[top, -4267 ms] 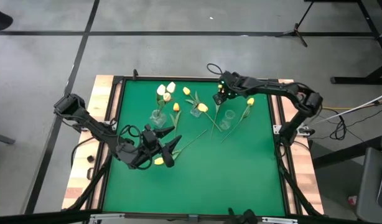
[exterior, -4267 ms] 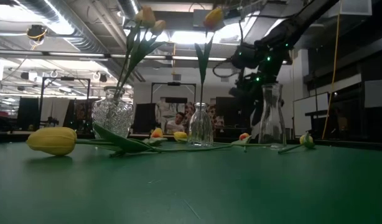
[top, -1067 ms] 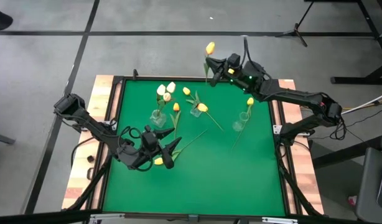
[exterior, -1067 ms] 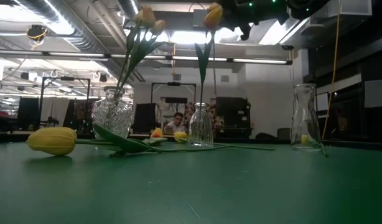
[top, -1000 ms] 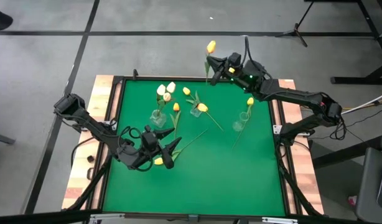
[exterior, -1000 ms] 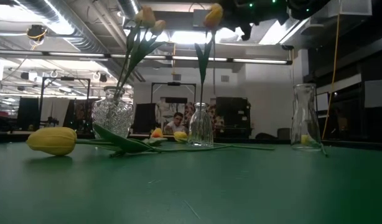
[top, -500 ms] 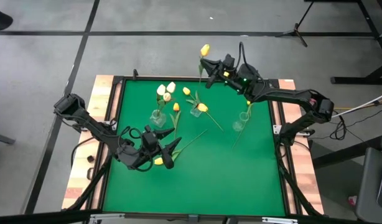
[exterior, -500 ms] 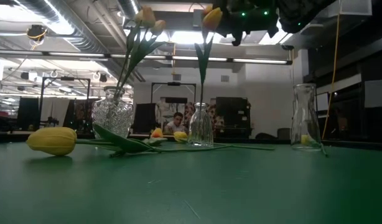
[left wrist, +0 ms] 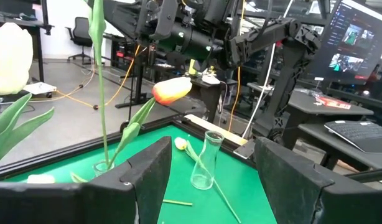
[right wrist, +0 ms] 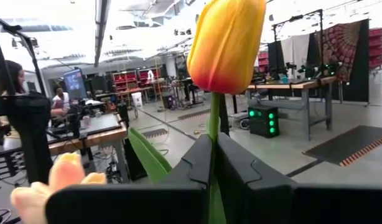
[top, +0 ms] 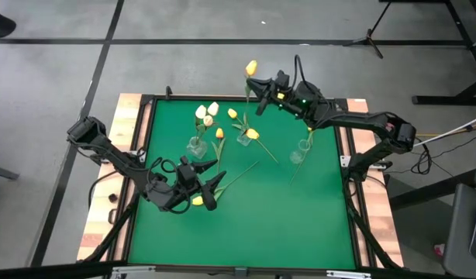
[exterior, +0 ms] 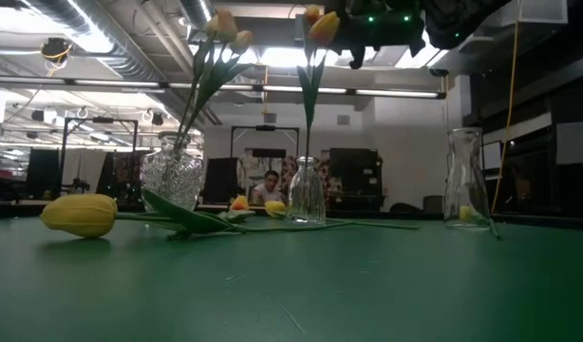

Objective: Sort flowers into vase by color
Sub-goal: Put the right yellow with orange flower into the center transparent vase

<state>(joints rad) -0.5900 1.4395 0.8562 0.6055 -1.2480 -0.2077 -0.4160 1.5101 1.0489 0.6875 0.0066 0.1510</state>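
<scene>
right fingers [right wrist: 213,168] clamp an orange-yellow tulip [right wrist: 226,43] on a thin green stem; left fingers [left wrist: 203,171] spread apart.

Clear glossy glass vases [exterior: 467,180] — matt green cloth table [top: 300,217] — raw wood edging [top: 129,108].

Tulips on the green desk, one lifted

An orange-yellow tulip [top: 252,68] hangs upright above the far edge; white tulips [top: 206,112] stand in a vase; a yellow tulip [top: 198,201] lies flat near the front.
</scene>
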